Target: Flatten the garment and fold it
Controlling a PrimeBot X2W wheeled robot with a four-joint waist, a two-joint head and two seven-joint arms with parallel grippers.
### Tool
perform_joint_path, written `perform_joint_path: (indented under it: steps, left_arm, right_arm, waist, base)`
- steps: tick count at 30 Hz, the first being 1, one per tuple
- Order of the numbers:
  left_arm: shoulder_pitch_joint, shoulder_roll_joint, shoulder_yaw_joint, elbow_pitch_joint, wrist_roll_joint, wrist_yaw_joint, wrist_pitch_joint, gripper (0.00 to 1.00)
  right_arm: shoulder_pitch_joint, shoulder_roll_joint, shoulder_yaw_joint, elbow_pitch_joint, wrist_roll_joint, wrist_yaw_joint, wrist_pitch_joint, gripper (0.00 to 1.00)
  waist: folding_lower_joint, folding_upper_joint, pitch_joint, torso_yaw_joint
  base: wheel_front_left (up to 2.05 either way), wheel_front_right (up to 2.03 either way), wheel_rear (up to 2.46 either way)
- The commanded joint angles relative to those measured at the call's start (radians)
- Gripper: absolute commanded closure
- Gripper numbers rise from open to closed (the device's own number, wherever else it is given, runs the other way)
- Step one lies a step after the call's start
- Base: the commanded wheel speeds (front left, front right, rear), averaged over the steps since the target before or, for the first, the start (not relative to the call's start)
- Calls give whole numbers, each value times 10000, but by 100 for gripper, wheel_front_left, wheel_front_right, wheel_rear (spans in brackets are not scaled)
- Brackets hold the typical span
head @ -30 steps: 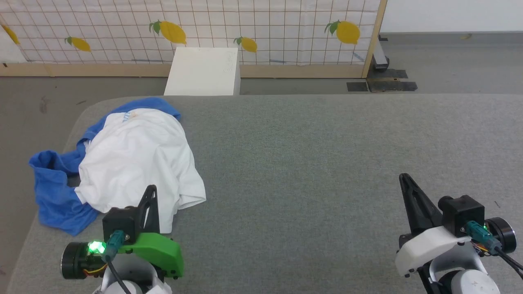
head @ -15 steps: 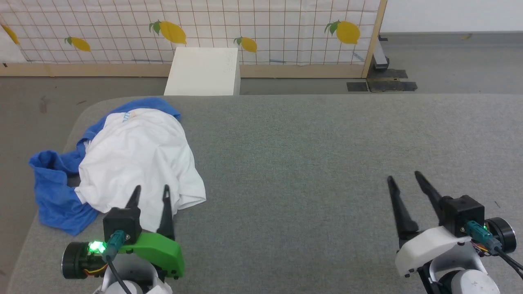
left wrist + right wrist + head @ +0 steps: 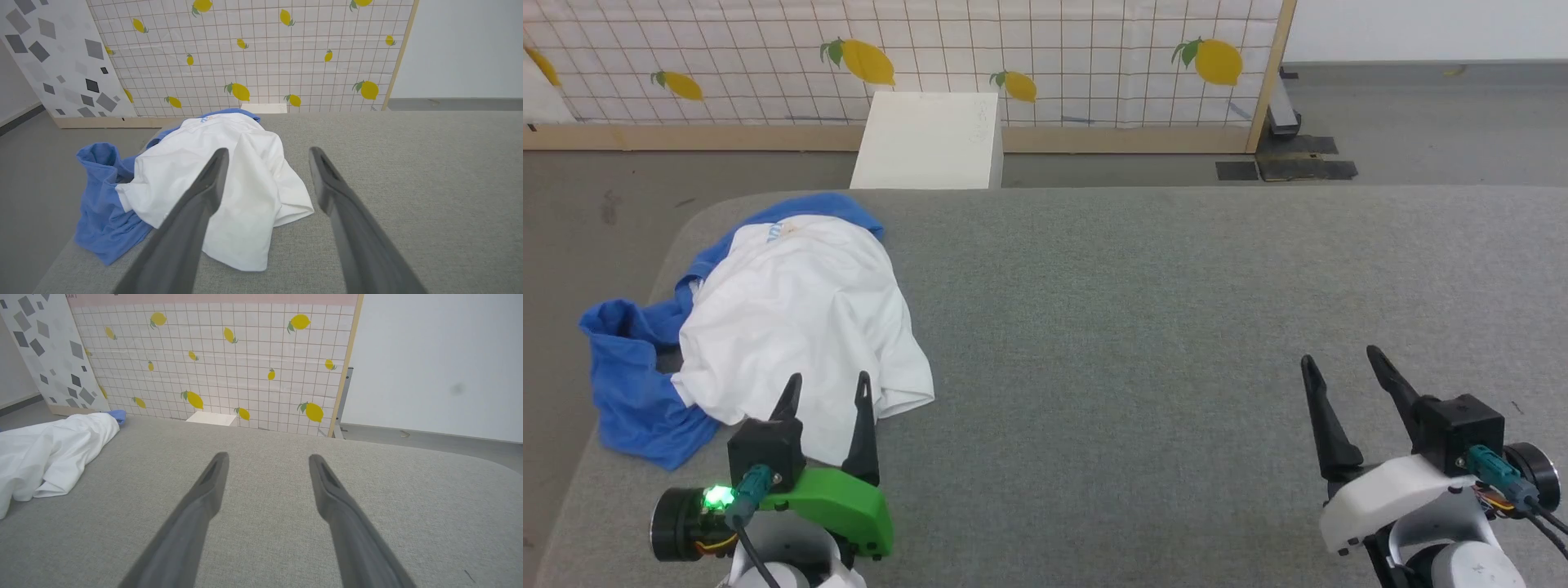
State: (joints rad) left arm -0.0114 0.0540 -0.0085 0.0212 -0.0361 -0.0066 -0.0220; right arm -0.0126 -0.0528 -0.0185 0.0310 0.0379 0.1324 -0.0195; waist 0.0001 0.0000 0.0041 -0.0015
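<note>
- White and blue soft cloth, the garment [image 3: 792, 318] lies crumpled at the left of the head view, near the left edge of the grey table [image 3: 1135, 327].
- It looks light and limp, and would likely sag and bunch when lifted.
- The left hand [image 3: 829, 377] is spread and empty at the white hem, lower left.
- The right hand [image 3: 1339, 355], also spread and empty, sits lower right, well apart.
- Likely best hold: pinch a hem corner or a blue shoulder.
</note>
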Motion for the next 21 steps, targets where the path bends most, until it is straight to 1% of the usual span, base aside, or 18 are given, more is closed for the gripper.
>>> perform_joint_path:
  steps: [1,12,21]
  left_arm:
    - [-64,-5,5,55,-113,33,-110,0]
    - [-166,-8,47,191,-293,69,-333,0]
    - [-210,-11,191,261,-490,123,-520,0]
  right_arm:
    - [46,3,-65,77,148,-2,-123,0]
    - [31,5,-229,192,243,-4,-347,0]
    - [11,7,-311,288,279,-5,-535,0]
  waist:
    - [-1,0,10,2]
    - [-1,0,109,194]
    - [-1,0,219,758]
  base:
    - [0,0,0]
    - [0,0,0]
    - [0,0,0]
